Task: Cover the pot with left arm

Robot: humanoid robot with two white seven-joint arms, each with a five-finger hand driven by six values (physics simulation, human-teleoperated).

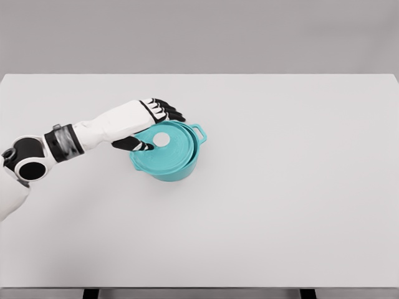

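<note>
the left hand (151,124) reaches in over the white table (299,187) and is at the far-left edge of the teal lid (163,148). its dark fingers (167,109) pass behind the far rim and the thumb presses on the lid's top, so the hand seems clamped on the lid's edge, though the contact under the fingers is hidden. the lid lies just right of the palm, on the teal pot (177,167), a little tilted and shifted toward the hand, not seated flat. i judge it is held by the rim so the white knob (161,139) stays free and the lid can slide into place. the pot's handle (199,132) points away from the hand.
</note>
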